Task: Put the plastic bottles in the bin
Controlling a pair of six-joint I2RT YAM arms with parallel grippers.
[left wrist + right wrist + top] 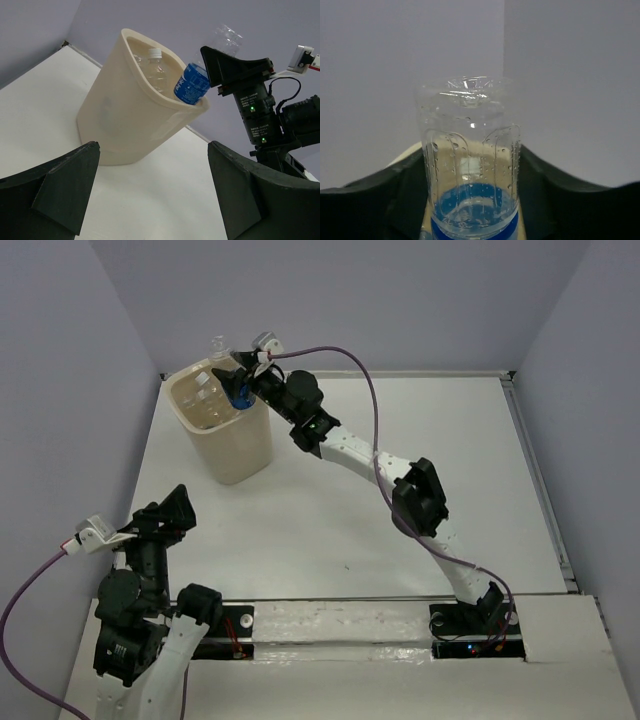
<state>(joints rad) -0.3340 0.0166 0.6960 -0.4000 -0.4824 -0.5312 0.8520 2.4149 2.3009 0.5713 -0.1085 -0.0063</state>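
Right gripper (243, 378) clamped on held bottle (192, 84), cap-down at bin (240, 450) rim, far-left corner | second bottle (155, 62) inside bin | left gripper (165, 510) jaws apart, near-left corner, idle | risk: let go this close to the rim and it could catch, tipping out onto the tabletop (350, 530)

The right arm (352, 452) stretched far forward-left, the right pincer (243, 373) clamped on a plastic bottle (192, 82). The left arm (150, 585) sat folded by its base, the left pincer (165, 518) gaping.
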